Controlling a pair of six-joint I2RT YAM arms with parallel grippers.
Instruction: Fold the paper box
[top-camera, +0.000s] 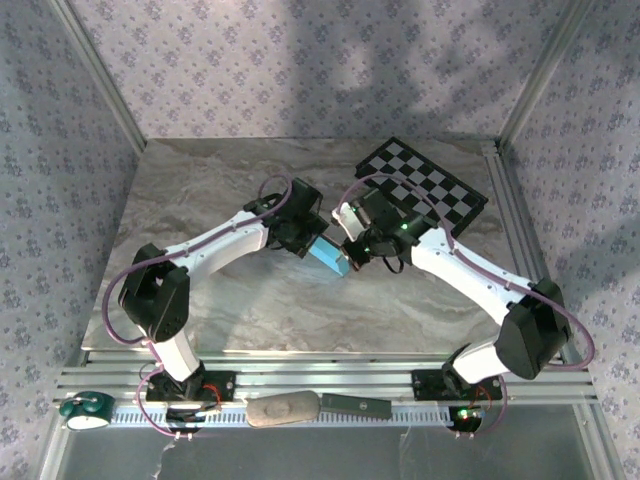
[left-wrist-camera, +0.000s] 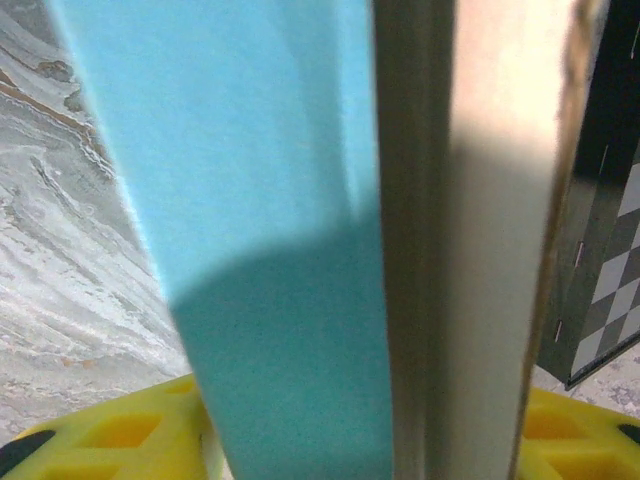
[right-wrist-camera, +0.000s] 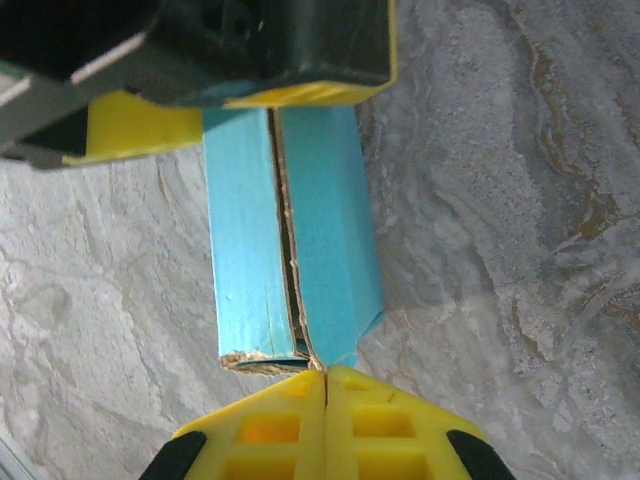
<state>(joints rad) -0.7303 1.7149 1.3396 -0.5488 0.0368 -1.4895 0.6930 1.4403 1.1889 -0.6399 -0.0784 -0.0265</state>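
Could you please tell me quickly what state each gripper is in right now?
Left gripper: jaws astride the paper box; whether it grips cannot be told.
Right gripper: shut at the box's end; whether it pinches card cannot be told.

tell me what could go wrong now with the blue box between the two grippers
1. The box has a long seam that gapes and looks frayed. The left gripper has its fingers on either side of the box, and squeezing might crush it or spring it open.
2. The right gripper is shut, with its tips just meeting the box's near end, so the box may twist or slip if either arm moves.
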